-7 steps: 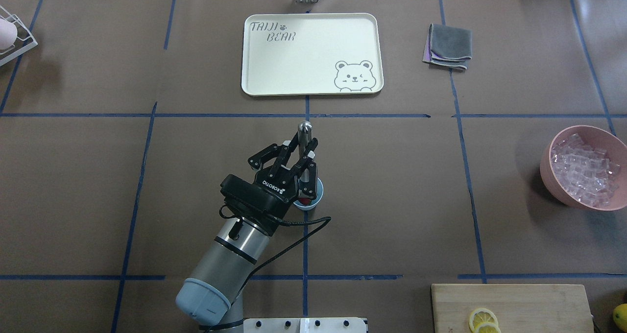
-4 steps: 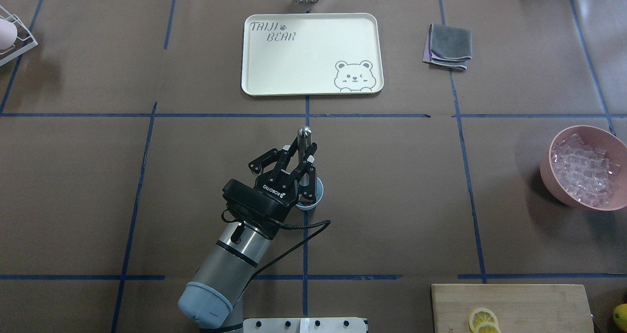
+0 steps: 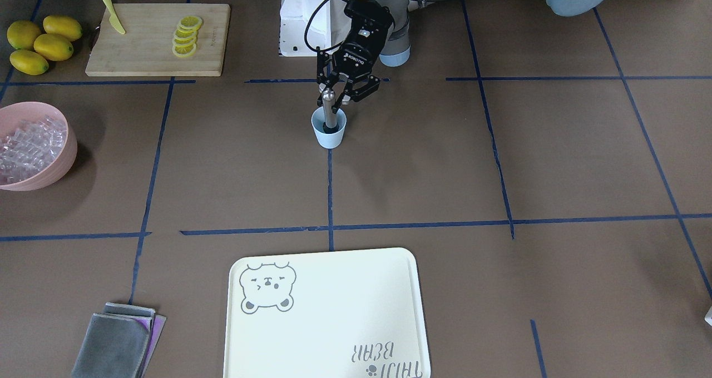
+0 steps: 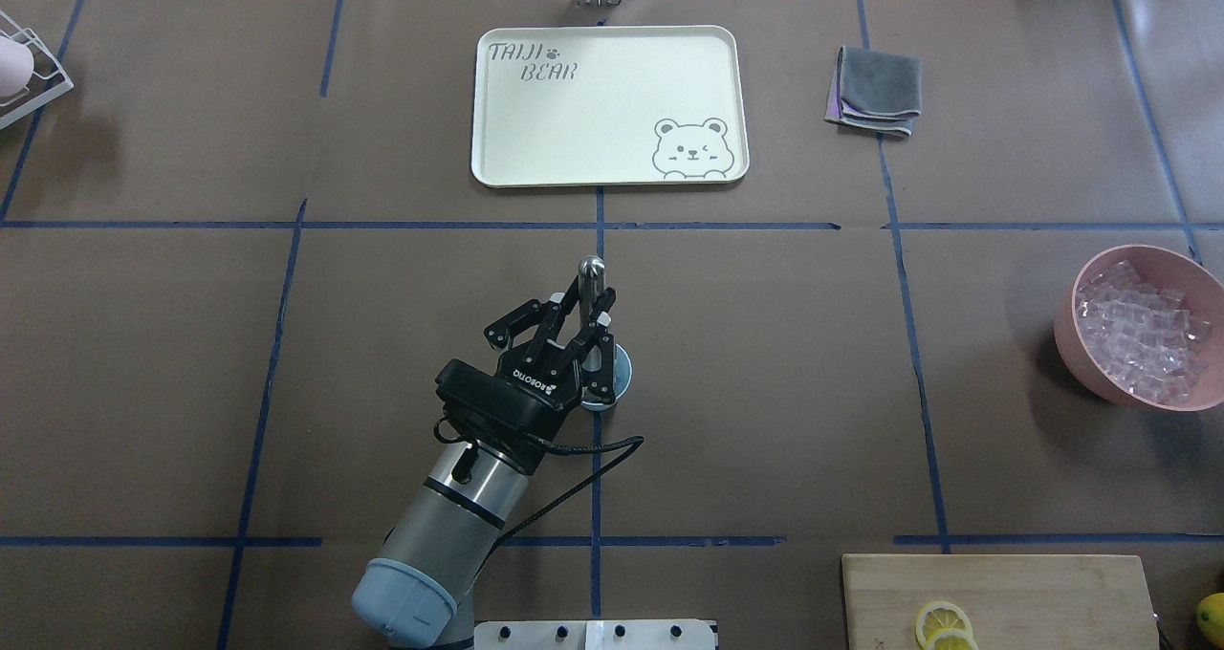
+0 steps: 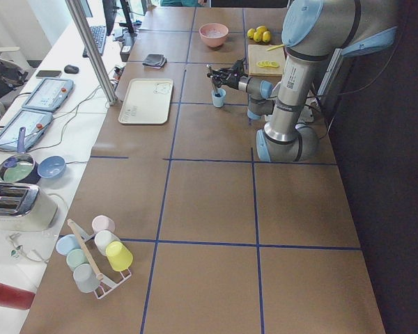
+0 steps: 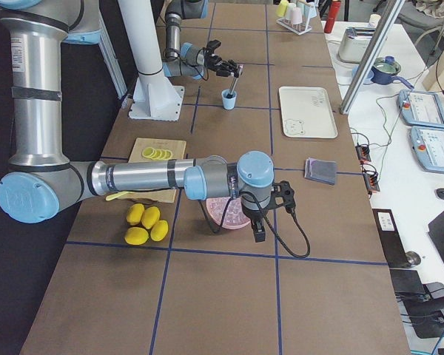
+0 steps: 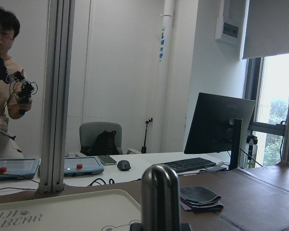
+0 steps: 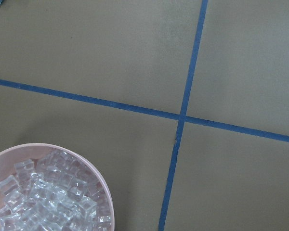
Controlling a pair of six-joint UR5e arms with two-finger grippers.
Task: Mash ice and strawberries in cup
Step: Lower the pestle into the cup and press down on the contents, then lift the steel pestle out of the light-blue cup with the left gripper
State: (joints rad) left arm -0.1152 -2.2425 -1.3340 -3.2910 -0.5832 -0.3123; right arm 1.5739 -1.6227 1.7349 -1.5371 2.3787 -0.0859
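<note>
The pale-blue cup stands mid-table on a blue tape line. A steel muddler stands upright in it, its rounded top filling the lower left wrist view. My left gripper is shut on the muddler's shaft just above the rim. From overhead, the left gripper covers most of the cup. Any strawberries in the cup are hidden. Ice shows as clear cubes in a pink bowl. My right gripper hangs over that bowl; it is open.
A cream bear tray lies beyond the cup, a folded grey cloth to its right. A cutting board with lemon slices and a yellow knife, plus whole lemons, sit by the robot's base. A person stands behind the table.
My left gripper and the muddler have sunk lower and slightly toward the robot. The red seen in the cup one second ago is now covered.
</note>
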